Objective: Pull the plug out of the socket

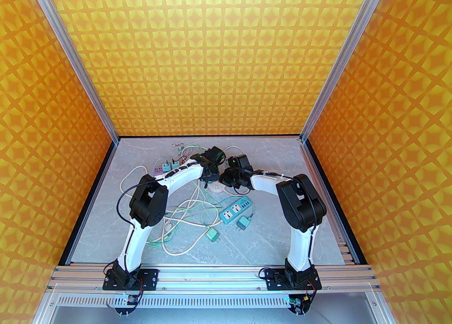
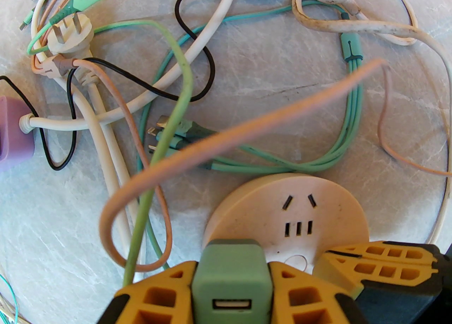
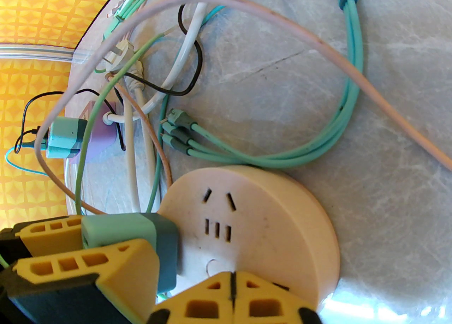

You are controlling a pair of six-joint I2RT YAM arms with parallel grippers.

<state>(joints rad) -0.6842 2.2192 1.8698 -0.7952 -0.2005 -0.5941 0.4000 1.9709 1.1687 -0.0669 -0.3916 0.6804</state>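
Note:
A round cream socket [image 2: 300, 206] [image 3: 268, 209] [image 1: 216, 189] lies flat on the marble table among cables. A green cube plug [image 2: 229, 269] [image 3: 141, 232] with a USB port stands on the socket's near edge. My left gripper [image 2: 231, 291] [image 1: 208, 173] is shut on the plug, one yellow finger on each side. The left fingers [image 3: 88, 266] also clamp the plug in the right wrist view. My right gripper [image 3: 231, 298] [image 1: 226, 178] is shut with nothing between its fingers, its tips resting on the socket's face beside the plug. The right fingers [image 2: 381, 262] lie on the socket's right rim.
Tangled white, green, pink and black cables spread around the socket. A white three-pin plug [image 2: 70, 38] and a purple adapter [image 2: 12, 132] lie to the left. A blue power strip [image 1: 236, 211] and two teal adapters [image 1: 212, 235] sit nearer the arms.

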